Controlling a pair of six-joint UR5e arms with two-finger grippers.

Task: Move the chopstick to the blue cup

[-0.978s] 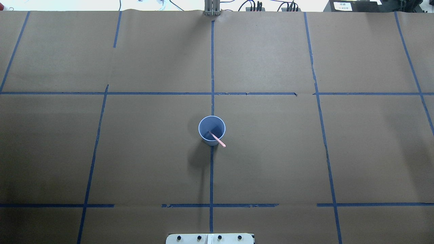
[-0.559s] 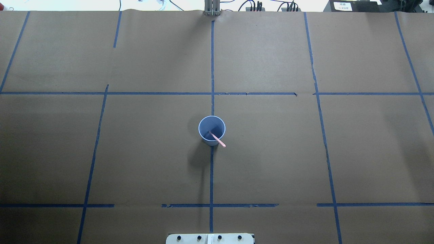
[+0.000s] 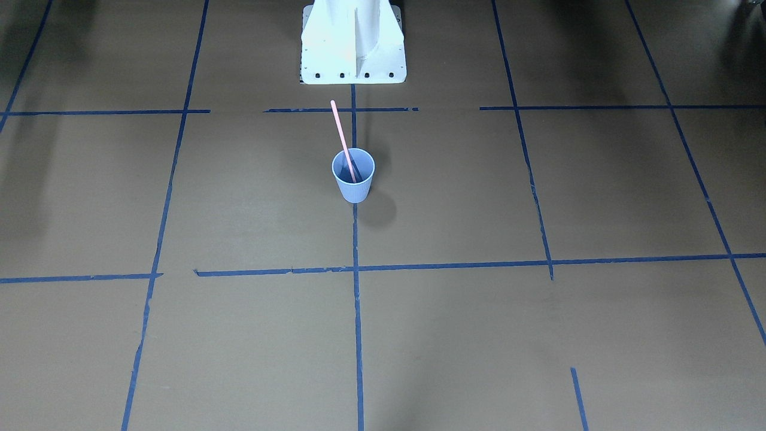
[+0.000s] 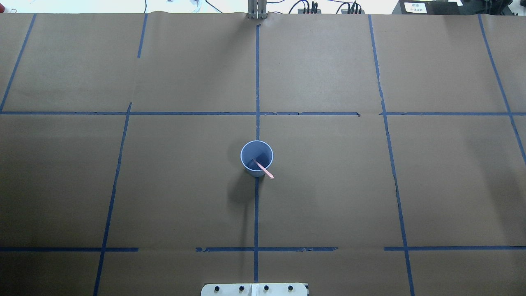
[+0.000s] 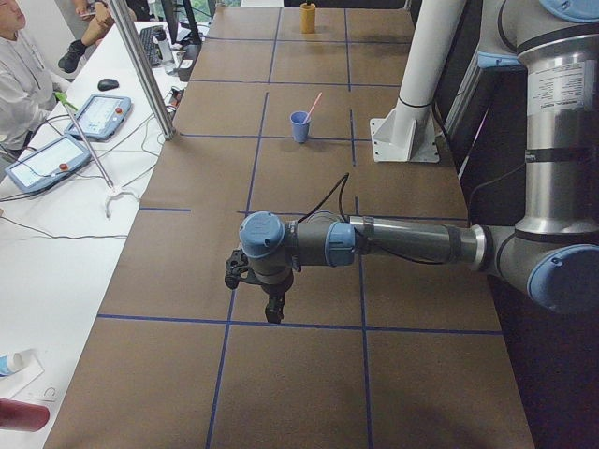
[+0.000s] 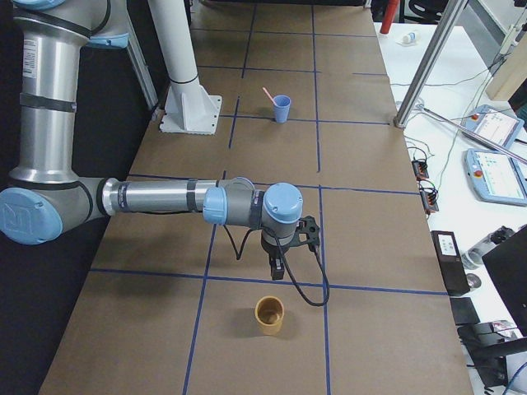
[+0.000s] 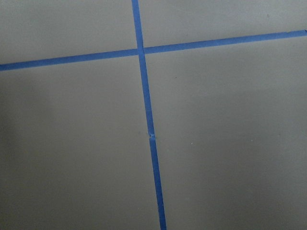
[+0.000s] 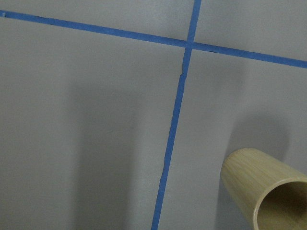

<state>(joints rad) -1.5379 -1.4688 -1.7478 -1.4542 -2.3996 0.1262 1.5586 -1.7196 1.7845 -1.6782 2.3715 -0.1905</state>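
The blue cup [image 4: 249, 154] stands upright at the middle of the table, on the centre tape line; it also shows in the front view [image 3: 354, 190]. The pale-pink chopstick [image 4: 263, 169] stands in it, leaning over the rim towards the robot's base [image 3: 340, 131]. My left gripper [image 5: 272, 311] hangs over the table's left end, far from the cup. My right gripper [image 6: 277, 271] hangs over the right end, just beside a bamboo cup. Both show only in the side views, so I cannot tell whether they are open or shut.
A tan bamboo cup [image 6: 269, 315] stands near the right gripper, also in the right wrist view [image 8: 268, 191]. The white robot pedestal [image 3: 353, 42] is at the table's near edge. Operators' tablets [image 5: 101, 115] and a metal post [image 5: 142, 65] line the far side.
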